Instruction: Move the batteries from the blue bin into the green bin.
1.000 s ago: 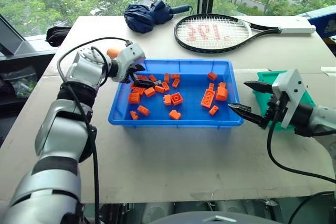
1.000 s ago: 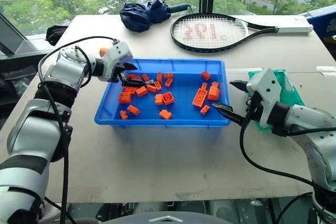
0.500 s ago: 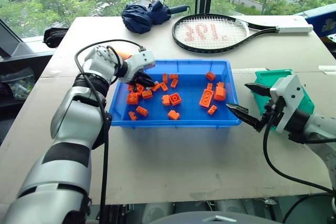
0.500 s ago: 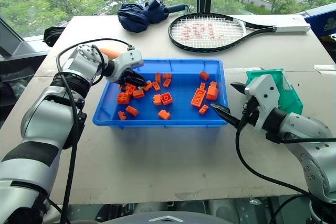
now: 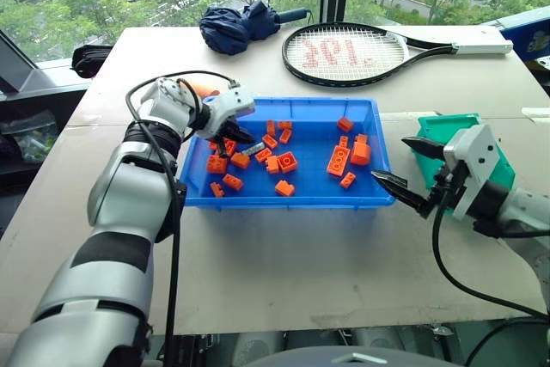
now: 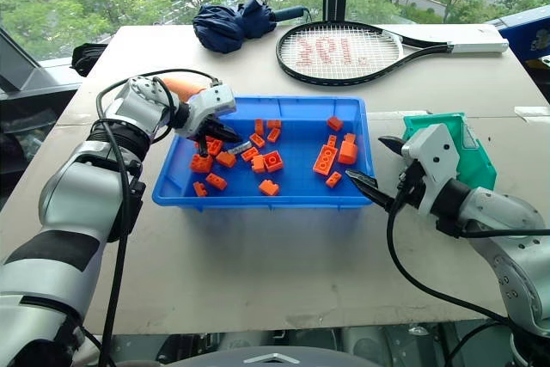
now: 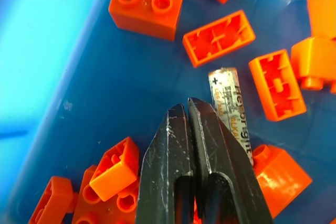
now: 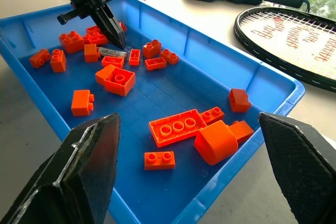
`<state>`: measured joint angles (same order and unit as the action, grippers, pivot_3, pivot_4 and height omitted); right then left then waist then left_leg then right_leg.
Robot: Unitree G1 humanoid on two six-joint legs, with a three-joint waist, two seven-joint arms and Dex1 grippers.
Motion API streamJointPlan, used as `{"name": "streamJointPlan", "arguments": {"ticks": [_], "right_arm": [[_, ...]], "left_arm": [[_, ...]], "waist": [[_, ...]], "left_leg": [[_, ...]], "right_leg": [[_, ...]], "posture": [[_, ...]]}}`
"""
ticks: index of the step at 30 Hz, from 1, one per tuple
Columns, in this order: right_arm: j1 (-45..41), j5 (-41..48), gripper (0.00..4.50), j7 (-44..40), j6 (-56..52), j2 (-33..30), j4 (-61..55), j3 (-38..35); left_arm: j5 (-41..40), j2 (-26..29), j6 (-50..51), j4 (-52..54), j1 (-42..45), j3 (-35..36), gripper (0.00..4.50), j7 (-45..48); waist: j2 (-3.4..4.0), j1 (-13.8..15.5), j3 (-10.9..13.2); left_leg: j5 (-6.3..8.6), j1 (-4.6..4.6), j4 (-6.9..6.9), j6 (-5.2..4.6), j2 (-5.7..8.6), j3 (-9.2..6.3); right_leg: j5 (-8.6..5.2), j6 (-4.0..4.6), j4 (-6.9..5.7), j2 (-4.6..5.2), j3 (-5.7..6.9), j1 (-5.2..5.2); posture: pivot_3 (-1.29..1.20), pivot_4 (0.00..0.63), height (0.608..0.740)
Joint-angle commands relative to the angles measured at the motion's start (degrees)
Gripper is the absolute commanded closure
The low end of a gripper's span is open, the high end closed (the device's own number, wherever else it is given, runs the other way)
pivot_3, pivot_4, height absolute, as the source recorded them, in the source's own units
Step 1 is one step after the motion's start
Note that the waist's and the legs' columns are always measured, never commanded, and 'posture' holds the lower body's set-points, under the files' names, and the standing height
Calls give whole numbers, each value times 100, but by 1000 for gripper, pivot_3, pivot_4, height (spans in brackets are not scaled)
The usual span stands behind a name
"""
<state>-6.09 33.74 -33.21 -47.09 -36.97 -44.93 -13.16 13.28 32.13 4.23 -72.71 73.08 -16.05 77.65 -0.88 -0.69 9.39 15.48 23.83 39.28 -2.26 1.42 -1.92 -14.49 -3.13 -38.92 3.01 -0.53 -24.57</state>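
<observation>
Right now the left gripper [image 7: 188, 106] has its two black fingers [image 7: 170, 150] pressed together with nothing between them, their tips down in the blue bin [image 5: 365, 109] just beside a battery [image 7: 231, 111] that lies flat on the bin floor, touching or nearly touching one finger's edge but not held. One battery is all I can count; others may be hidden among the bricks, I cannot tell. It reads as an AA-type cell with a printed silver label: stiff, dense for its size, smooth and round, so I judge it will roll or squirt out of a pinch placed off-centre. The best hold is likely across its middle, fingers closing on the curved sides, with the neighbouring orange bricks [image 5: 284, 161] crowding both ends. Roughly twenty or more of those bricks are scattered in the bin, counted loosely, including one long flat piece [image 8: 181, 126] and one rounded orange block [image 8: 216, 141]. The right gripper [image 5: 411, 171] hangs with its fingers spread wide and empty, off the bin's right end and in front of the green bin [image 5: 447, 131], which stands on the worktop [image 5: 284, 255]; I see no batteries in its visible part. Beyond the bin lie one tennis racket [image 5: 361, 53] and one folded navy umbrella [image 5: 241, 23].
</observation>
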Motion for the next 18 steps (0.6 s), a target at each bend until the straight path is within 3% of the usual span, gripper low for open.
{"name": "streamJointPlan", "arguments": {"ticks": [1,8,13,16,18], "right_arm": [[16,81,256,30,140,-64,-143,-31],[248,37,256,-96,156,-242,-152,95],[271,49,256,-39,212,-266,-163,160],[309,90,256,-5,212,-244,-216,189],[327,115,256,25,205,-232,-247,201]], "left_arm": [[-160,257,39,168,190,238,4461,340],[-45,438,-115,470,128,105,4461,1133],[-39,360,-253,606,72,125,4461,1132],[111,367,-274,627,46,22,3601,956],[213,372,-291,627,36,-65,3423,850]], "waist": [[0,-5,0],[0,20,0],[0,5,0],[0,-4,0],[0,-4,0]], "left_leg": [[0,0,0,0,0,0],[0,0,1,0,0,0],[0,1,3,0,-1,-1],[0,1,3,0,-1,-1],[0,1,3,0,-1,-1]], "right_leg": [[0,0,0,0,0,0],[0,0,1,0,0,0],[0,0,-1,0,1,0],[0,0,0,0,0,0],[0,0,-1,0,0,0]], "posture": [[0,150,740],[0,150,740],[0,150,740],[0,150,740],[0,150,740]]}}
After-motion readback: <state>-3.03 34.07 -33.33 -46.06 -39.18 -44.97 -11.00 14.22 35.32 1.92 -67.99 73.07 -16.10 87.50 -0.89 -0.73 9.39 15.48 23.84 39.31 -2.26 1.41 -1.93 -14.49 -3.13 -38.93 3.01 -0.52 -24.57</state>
